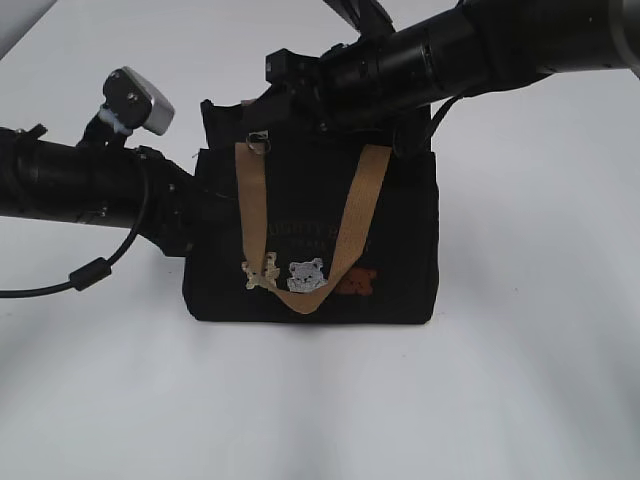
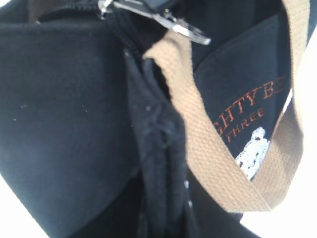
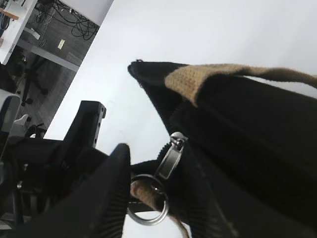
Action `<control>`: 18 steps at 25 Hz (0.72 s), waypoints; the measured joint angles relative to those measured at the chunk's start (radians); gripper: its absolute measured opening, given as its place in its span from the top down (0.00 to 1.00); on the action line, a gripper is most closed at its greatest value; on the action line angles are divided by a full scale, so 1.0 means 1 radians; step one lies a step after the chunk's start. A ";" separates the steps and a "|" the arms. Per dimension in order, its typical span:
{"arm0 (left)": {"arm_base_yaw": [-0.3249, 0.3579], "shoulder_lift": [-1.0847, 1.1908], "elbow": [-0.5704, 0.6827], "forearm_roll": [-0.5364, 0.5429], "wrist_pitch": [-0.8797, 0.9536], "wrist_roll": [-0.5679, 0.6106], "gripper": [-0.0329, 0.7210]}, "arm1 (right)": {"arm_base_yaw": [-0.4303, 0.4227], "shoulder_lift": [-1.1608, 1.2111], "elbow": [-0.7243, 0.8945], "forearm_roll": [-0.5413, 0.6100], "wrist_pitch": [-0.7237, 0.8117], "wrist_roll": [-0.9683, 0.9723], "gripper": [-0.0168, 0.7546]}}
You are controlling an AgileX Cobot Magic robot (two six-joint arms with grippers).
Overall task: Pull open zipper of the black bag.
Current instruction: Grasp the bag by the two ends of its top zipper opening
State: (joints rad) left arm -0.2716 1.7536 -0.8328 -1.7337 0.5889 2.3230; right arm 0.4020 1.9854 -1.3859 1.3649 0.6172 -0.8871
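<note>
White table (image 1: 540, 400) holds the soft, floppy black bag (image 1: 400, 250). Left gripper (image 1: 195, 215) pinches its side. Right gripper (image 3: 124, 173), jaws apart, sits beside the small silver zipper (image 3: 171, 158) pull, the best spot to grab.

The black bag (image 1: 400, 230) stood upright on the white surface, a small boxy fabric tote with a tan webbing handle hanging down its front face. Faint orange lettering and small cream, grey and brown bear patches marked that face. The zipper (image 3: 171, 157) ran along its top edge, its silver metal pull and ring hanging at the left end.
</note>
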 joint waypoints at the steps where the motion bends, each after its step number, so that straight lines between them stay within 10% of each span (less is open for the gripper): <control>1: 0.000 0.000 0.000 0.000 0.000 0.000 0.87 | 0.002 0.001 -0.001 0.000 -0.011 0.014 0.61; 10: 0.000 0.000 0.000 0.001 -0.006 0.000 0.87 | 0.017 0.025 -0.009 0.000 -0.046 0.090 0.67; 18: 0.000 0.000 0.000 0.003 -0.003 0.000 0.87 | -0.009 0.030 -0.009 0.002 -0.028 0.172 0.98</control>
State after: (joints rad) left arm -0.2716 1.7536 -0.8328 -1.7305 0.5856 2.3230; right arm 0.3929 2.0152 -1.3952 1.3664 0.5893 -0.7149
